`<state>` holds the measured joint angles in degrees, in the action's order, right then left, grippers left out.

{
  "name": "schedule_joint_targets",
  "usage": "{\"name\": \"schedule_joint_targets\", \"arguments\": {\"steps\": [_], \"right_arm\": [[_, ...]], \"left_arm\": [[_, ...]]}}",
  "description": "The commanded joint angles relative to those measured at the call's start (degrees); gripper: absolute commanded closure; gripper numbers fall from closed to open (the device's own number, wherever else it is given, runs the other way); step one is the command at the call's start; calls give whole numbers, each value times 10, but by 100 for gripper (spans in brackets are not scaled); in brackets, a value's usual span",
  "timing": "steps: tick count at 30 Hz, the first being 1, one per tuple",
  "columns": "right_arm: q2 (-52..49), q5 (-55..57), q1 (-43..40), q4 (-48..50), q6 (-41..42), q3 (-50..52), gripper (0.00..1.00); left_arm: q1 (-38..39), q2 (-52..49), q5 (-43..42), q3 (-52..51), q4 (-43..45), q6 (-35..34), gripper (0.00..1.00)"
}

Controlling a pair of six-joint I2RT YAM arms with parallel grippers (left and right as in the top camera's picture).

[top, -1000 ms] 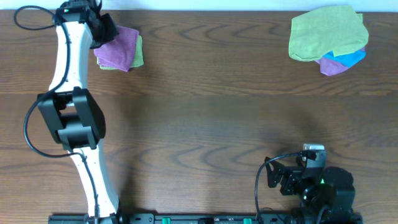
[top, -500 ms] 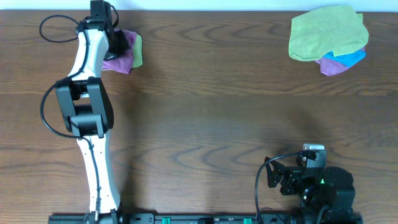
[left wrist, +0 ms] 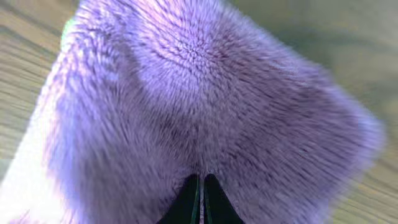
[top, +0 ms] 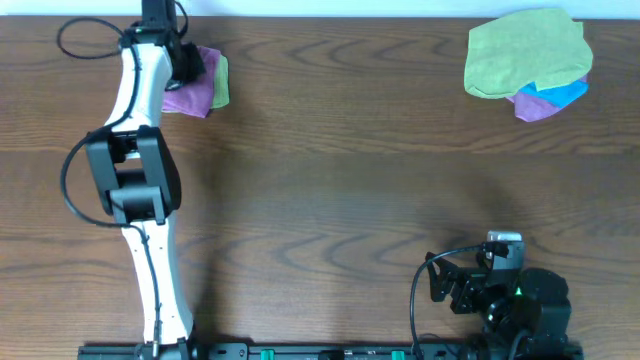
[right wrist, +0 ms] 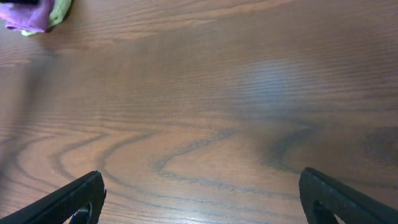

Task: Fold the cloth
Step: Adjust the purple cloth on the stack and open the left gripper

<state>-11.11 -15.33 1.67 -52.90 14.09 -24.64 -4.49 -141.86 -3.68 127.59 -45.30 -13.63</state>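
Note:
The light purple cloth (top: 190, 95) lies bunched at the far left of the table, on top of a lime-green cloth (top: 221, 82). My left gripper (top: 187, 62) reaches over its upper edge. In the left wrist view the purple pile (left wrist: 205, 93) fills the frame, and the left gripper's tips (left wrist: 200, 186) are closed together with a crease of cloth running up from them. The white tag is not visible. My right gripper (top: 445, 285) rests open and empty near the front right edge, over bare wood (right wrist: 202, 193). The cloth shows small in the right wrist view (right wrist: 28, 15).
A pile sits at the back right: a lime-green cloth (top: 525, 52) over a blue cloth (top: 565, 93) and a corner of another purple cloth (top: 540, 107). The table's back edge runs just behind both piles. Brown wood table (top: 350, 180).
My left arm has lowered its gripper over the cloth. The cloth's left edge has shifted slightly right. The right arm has not moved.

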Motion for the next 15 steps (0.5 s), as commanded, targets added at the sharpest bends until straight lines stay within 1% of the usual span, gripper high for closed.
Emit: {"name": "schedule_joint_targets", "arguments": {"steps": [1,5,6,7,9,10,12,13,14,15], "right_arm": [[3,5,-4,-1,7,1,1],[3,5,-4,-1,7,1,1],[3,5,-4,-1,7,1,1],[3,5,-4,-1,7,1,1],[3,5,-4,-1,7,1,1],[3,5,-4,-1,7,1,1],[3,5,-4,-1,7,1,1],[3,5,-4,-1,7,1,1],[3,5,-4,-1,7,1,1],[3,5,-4,-1,7,1,1]], "left_arm": [[-4,73,14,20,-9,15,95],[-4,99,14,20,-42,19,94],[-4,105,14,20,-56,19,92],[-4,109,14,20,-68,21,89],[-4,116,14,20,-89,23,79],[-4,120,14,20,-100,23,71],[-4,127,13,20,-120,23,52],[-3,131,13,20,-130,23,35],[-3,134,12,20,-138,23,23],[-3,139,11,20,-146,23,5]]}}
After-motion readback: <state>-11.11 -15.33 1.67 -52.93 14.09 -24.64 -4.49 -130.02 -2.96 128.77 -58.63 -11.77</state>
